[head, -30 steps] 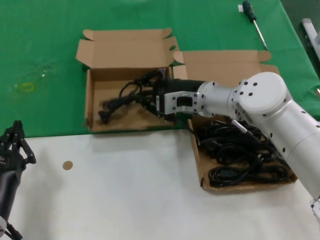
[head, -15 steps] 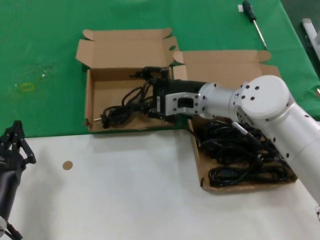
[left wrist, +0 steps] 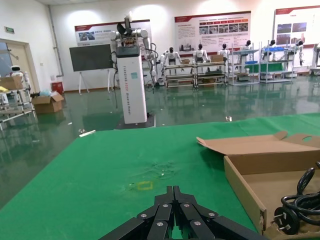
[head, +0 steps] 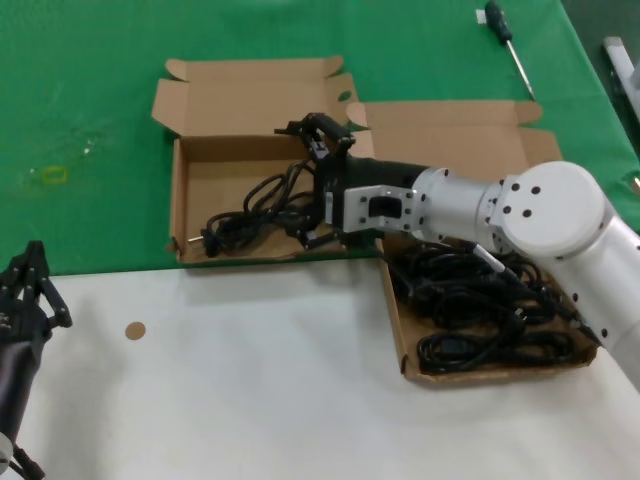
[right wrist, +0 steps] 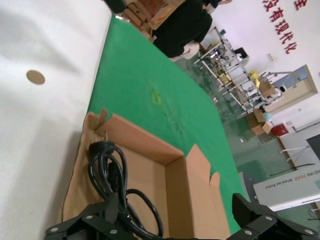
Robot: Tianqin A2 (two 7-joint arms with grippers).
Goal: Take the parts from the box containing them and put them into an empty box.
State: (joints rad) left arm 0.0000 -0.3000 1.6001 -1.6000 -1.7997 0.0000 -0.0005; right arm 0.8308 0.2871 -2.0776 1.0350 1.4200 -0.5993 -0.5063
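Several black power cords (head: 480, 305) lie piled in the shallow cardboard box (head: 397, 320) on the right. The deeper box (head: 178, 205) on the left holds one loose cord (head: 250, 212), its plug near the front left corner. My right gripper (head: 312, 180) hangs open over that box's right end, fingers spread wide. In the right wrist view the cord (right wrist: 106, 162) lies on the box floor (right wrist: 147, 175) beside one finger of the right gripper (right wrist: 175, 215), held by nothing. My left gripper (head: 28, 290) rests shut at the near left; its closed tips (left wrist: 173, 191) point over the green cloth.
A screwdriver (head: 505, 38) lies on the green cloth at the far right. A small brown disc (head: 134, 330) sits on the white table in front. Both box lids stand open toward the far side. The left wrist view shows the left box's wall (left wrist: 245, 187).
The right gripper, which carried a cord over the left box, has opened; the cord dropped and now lies on the box floor. The gripper has drawn back slightly to the right.
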